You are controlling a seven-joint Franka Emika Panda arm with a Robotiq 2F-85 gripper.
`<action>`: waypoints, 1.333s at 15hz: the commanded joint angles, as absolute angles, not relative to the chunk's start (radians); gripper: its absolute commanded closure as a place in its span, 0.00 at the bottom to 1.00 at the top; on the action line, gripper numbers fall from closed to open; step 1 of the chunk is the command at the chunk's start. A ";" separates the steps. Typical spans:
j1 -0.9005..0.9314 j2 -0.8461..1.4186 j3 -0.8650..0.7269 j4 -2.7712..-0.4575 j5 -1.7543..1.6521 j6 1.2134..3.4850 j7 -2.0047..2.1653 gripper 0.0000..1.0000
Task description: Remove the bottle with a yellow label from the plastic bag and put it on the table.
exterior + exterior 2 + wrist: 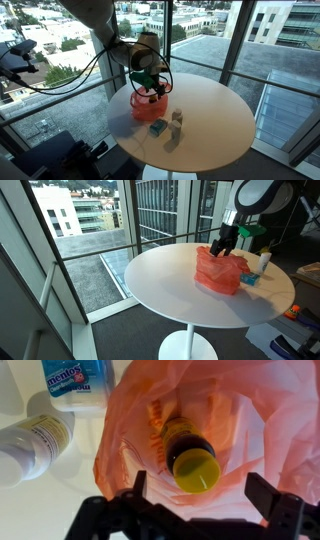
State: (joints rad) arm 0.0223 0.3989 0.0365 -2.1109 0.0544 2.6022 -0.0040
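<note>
A dark bottle (pixel 188 452) with a yellow cap and a yellow label lies inside the open orange plastic bag (pixel 260 420), cap toward the camera in the wrist view. The bag sits on the round white table in both exterior views (pixel 150 108) (pixel 221 272). My gripper (pixel 200 498) is open, its two fingers wide apart on either side of the bottle's cap, just above the bag's mouth. In the exterior views the gripper (pixel 152 80) (pixel 222 246) hangs over the bag. The bottle is hidden by the bag in the second exterior view.
A white bottle (pixel 28 445) lies on the table (pixel 215 110) beside the bag, and a blue-and-white Mentos container (pixel 76 382) is next to it. In the exterior views a small teal box (pixel 158 128) and a white bottle (pixel 264 264) stand near the bag. Windows surround the table.
</note>
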 commanded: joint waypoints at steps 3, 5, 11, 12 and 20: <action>0.021 0.441 0.044 -2.069 0.060 2.613 -0.009 0.26; 0.020 0.441 0.044 -2.067 0.060 2.611 -0.010 0.42; 0.015 0.421 0.048 -2.060 0.065 2.592 -0.017 0.80; 0.016 0.417 0.047 -2.056 0.064 2.589 -0.017 0.80; 0.011 0.355 0.054 -2.020 0.068 2.537 -0.030 0.80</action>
State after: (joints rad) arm 0.0252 0.3985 0.0442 -2.0375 0.0544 2.5944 -0.0067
